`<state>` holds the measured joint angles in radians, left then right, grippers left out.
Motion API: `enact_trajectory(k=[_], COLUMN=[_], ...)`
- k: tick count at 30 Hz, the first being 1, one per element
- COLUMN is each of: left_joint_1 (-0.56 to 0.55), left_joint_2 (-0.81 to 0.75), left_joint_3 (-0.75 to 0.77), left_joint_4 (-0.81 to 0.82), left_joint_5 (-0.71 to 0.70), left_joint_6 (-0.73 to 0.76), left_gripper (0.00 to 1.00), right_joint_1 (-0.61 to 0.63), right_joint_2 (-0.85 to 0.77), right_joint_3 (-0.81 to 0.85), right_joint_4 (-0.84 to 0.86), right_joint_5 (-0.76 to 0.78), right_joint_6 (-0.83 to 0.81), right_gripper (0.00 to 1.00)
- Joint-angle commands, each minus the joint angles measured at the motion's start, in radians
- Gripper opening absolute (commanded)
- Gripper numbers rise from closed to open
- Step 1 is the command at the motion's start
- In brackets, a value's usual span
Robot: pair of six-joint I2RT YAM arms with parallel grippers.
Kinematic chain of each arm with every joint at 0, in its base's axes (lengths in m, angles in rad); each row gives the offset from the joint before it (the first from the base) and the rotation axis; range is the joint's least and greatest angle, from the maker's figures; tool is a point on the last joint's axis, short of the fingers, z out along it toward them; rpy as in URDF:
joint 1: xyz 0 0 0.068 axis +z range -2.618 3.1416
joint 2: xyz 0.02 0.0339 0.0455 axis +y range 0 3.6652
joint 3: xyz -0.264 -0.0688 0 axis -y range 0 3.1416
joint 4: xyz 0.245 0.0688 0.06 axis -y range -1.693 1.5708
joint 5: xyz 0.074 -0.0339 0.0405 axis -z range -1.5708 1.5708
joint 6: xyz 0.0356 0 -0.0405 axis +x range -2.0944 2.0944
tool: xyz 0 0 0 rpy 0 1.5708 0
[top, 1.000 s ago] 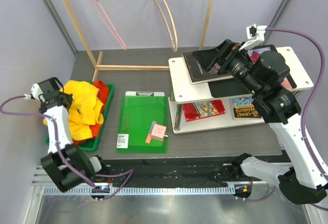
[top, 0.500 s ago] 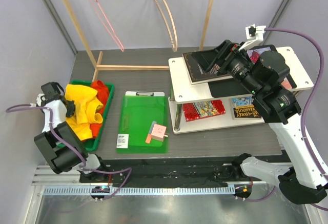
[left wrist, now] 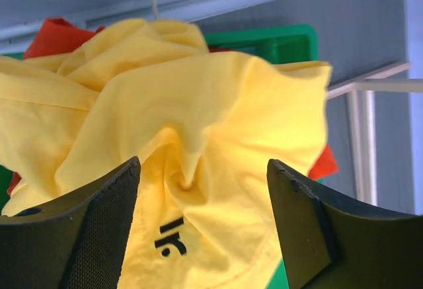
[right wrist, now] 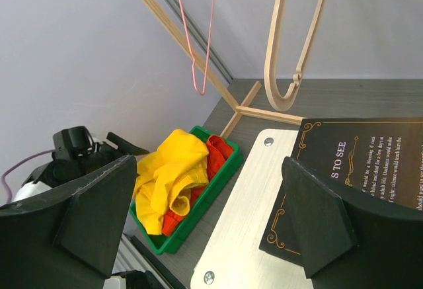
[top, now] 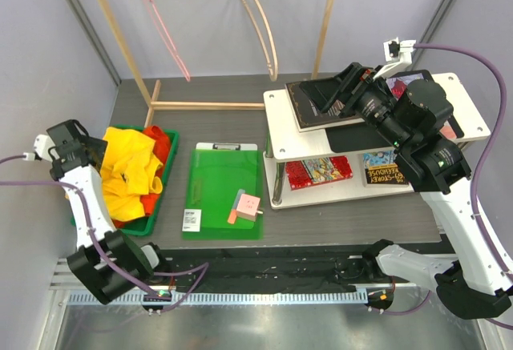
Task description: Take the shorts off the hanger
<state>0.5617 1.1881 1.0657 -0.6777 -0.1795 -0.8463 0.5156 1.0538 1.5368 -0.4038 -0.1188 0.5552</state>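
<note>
The yellow shorts (top: 132,170) lie crumpled in a green tray (top: 157,216) at the table's left, on top of the orange-red shorts (top: 163,146). My left gripper (top: 86,156) hovers at the tray's left side. In the left wrist view its jaws stand open (left wrist: 203,163) just above the yellow shorts (left wrist: 218,123), touching nothing. A pink wire hanger (top: 164,30) and a wooden hanger (top: 264,30) hang bare on the rack. My right gripper (right wrist: 208,163) is open and raised over the white shelf.
A green clipboard (top: 223,192) with a pink block (top: 246,204) lies at the table's middle. A white two-tier shelf (top: 280,110) with books stands on the right. The wooden rack's base (top: 208,106) crosses the back, and a grey wall is close on the left.
My left gripper has opened and let go of the yellow shorts, which now rest in the tray. The left arm has drawn back to the left. The right arm has not moved.
</note>
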Motion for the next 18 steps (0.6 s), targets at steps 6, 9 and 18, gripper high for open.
enact_trajectory(k=[6, 9, 18], left_joint_1=[-0.028, -0.083, -0.488], left_joint_2=[-0.162, -0.197, -0.214], left_joint_3=[0.097, 0.131, 0.217], left_joint_4=[0.023, 0.035, 0.046], left_joint_5=[0.083, 0.123, 0.121], left_joint_6=[0.098, 0.104, 0.102], left_gripper=[0.96, 1.00, 1.00], right_joint_1=[0.004, 0.006, 0.006], right_joint_2=[-0.002, -0.003, -0.020], right_joint_3=[-0.001, -0.004, -0.023], right_joint_4=[0.049, 0.051, 0.040], right_joint_5=[-0.022, -0.022, -0.044], right_joint_6=[0.003, 0.006, 0.028], right_gripper=[0.96, 0.96, 0.96])
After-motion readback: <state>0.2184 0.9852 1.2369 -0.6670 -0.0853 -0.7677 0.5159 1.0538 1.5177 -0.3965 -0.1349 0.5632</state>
